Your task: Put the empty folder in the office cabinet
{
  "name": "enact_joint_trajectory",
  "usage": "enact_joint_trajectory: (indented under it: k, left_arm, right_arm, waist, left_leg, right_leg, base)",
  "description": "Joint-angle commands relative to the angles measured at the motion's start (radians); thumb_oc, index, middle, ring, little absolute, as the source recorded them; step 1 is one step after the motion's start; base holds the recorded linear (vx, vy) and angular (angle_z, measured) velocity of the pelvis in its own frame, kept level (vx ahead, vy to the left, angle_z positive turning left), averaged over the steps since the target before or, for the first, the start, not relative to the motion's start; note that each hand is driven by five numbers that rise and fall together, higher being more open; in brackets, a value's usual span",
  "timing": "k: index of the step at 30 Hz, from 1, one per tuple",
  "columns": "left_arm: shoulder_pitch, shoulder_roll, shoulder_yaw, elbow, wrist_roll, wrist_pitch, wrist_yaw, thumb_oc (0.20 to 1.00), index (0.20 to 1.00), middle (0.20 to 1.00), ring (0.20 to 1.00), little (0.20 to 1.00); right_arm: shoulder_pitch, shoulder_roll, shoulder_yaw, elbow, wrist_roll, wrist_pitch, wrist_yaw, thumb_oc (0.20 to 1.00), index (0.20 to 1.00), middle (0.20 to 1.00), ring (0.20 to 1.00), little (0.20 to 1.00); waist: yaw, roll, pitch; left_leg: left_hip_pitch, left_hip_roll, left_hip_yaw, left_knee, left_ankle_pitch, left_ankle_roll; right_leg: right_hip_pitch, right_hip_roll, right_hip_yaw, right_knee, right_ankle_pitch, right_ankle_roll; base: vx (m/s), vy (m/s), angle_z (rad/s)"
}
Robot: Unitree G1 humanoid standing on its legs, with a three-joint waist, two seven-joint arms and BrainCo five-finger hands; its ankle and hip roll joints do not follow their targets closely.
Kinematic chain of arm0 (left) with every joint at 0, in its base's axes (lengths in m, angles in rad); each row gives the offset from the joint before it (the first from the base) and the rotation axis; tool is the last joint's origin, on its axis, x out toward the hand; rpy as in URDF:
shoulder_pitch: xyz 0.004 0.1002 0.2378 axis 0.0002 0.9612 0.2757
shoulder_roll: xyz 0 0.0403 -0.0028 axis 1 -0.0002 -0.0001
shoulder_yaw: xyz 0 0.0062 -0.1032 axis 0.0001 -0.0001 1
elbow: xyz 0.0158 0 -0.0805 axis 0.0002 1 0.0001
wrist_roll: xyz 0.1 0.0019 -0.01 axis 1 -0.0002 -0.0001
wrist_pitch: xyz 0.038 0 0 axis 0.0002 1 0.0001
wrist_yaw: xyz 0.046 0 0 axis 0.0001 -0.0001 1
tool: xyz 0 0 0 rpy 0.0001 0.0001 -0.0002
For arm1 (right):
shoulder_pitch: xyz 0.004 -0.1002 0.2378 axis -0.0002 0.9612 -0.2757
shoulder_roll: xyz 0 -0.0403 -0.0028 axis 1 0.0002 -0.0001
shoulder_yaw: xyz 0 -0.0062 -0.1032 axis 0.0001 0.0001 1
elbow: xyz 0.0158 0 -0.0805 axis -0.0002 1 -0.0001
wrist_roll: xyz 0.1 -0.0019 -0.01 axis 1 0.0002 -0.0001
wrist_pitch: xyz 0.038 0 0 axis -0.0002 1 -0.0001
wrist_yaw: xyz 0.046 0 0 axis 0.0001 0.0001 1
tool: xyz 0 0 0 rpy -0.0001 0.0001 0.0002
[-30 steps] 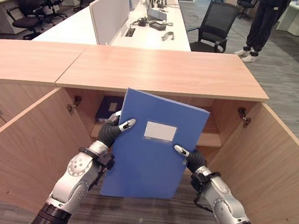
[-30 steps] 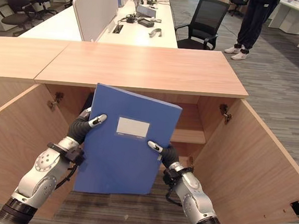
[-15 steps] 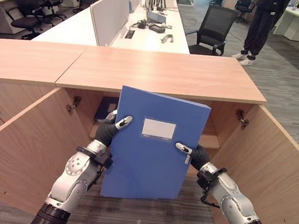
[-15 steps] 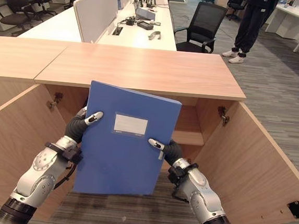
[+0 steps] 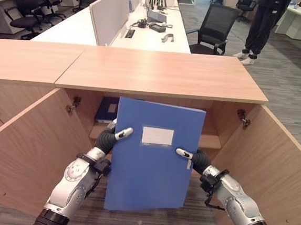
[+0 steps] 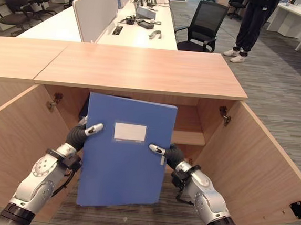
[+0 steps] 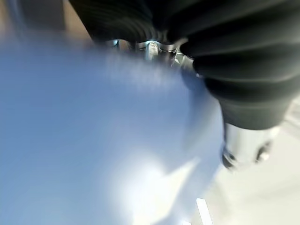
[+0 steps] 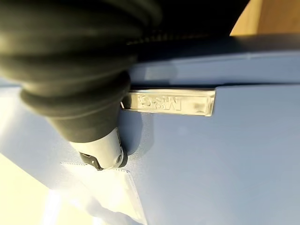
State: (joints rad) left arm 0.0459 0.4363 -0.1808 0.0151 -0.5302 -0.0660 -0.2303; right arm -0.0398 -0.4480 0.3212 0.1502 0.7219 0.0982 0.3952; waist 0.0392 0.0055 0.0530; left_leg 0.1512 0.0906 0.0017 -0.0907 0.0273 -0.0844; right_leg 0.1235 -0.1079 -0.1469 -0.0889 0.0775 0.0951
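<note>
blue folder (image 5: 152, 155) upright before open cabinet (image 5: 164, 74) | left hand (image 5: 111, 136) pinching 9 o'clock edge | right hand (image 5: 193, 157) pinching 3 o'clock edge (thumbs in front)

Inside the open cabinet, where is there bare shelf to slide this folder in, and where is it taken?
The cabinet's shelf shows bare wood on the right, between the blue folder and the right door hinge. The left end is taken: a dark folder lies there above the left hand. The middle is hidden by the held folder. The right hand grips its right edge.
</note>
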Motion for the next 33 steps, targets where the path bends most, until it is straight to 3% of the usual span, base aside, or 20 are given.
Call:
enact_joint_trajectory:
  k: [1,8,11,19,23,33]
  left_arm:
    - [-0.025,0.025,0.056,0.032,0.100,-0.048,-0.005,1.000,1.000,1.000,1.000,1.000]
    - [0.092,0.031,0.102,0.199,0.227,-0.057,-0.016,1.000,1.000,1.000,1.000,1.000]
    - [0.141,0.016,0.106,0.347,0.281,-0.049,-0.013,1.000,1.000,1.000,1.000,1.000]
    - [0.137,-0.009,0.077,0.567,0.359,-0.047,0.009,1.000,1.000,1.000,1.000,1.000]
    - [0.119,-0.041,0.051,0.703,0.383,-0.046,0.043,1.000,1.000,1.000,1.000,1.000]
    - [0.103,-0.086,-0.002,0.836,0.412,-0.039,0.089,1.000,1.000,1.000,1.000,1.000]
  right_arm:
    - [-0.023,0.061,-0.020,-0.034,0.024,-0.049,0.050,0.200,0.200,0.200,0.200,0.200]
    - [0.075,0.115,-0.103,0.101,0.012,-0.078,0.013,0.200,0.200,0.200,0.200,0.200]
    - [0.116,0.149,-0.153,0.187,0.012,-0.100,-0.031,0.200,0.200,0.200,0.200,0.200]
    - [0.124,0.176,-0.201,0.318,0.047,-0.115,-0.091,0.200,0.200,0.200,0.200,0.200]
    - [0.110,0.204,-0.235,0.352,0.113,-0.156,-0.154,0.200,0.200,0.200,0.200,0.200]
    - [0.028,0.231,-0.269,0.384,0.219,-0.229,-0.252,0.200,0.200,0.200,0.200,0.200]
  waist:
    - [0.002,-0.028,-0.004]
    - [0.006,-0.022,0.000]
    - [0.008,-0.017,0.004]
    - [0.009,-0.002,0.014]
    - [0.011,0.012,0.021]
    - [0.026,0.036,0.046]
  left_leg:
    - [-0.003,-0.030,-0.020,0.003,-0.059,0.023]
    - [-0.008,-0.029,-0.031,0.003,-0.054,0.022]
    - [-0.019,-0.027,-0.041,0.003,-0.046,0.017]
    - [-0.037,-0.017,-0.060,0.003,-0.030,0.003]
    - [-0.049,-0.004,-0.069,0.003,-0.016,-0.011]
    - [-0.058,0.047,-0.099,0.013,0.006,-0.041]
  right_leg:
    - [0.007,-0.021,0.026,0.064,-0.106,0.050]
    - [0.001,-0.019,0.018,0.074,-0.112,0.050]
    - [0.000,-0.017,0.007,0.075,-0.115,0.049]
    - [0.000,-0.004,-0.015,0.066,-0.120,0.039]
    - [0.004,0.014,-0.021,0.051,-0.127,0.029]
    - [0.009,0.059,-0.022,0.045,-0.155,-0.001]
  base:
    - [0.00,0.000,0.00]
    - [0.00,-0.006,0.01]
    - [-0.02,-0.038,0.05]
    - [-0.02,-0.045,0.12]
    - [-0.01,-0.081,0.13]
    - [0.00,-0.092,0.07]
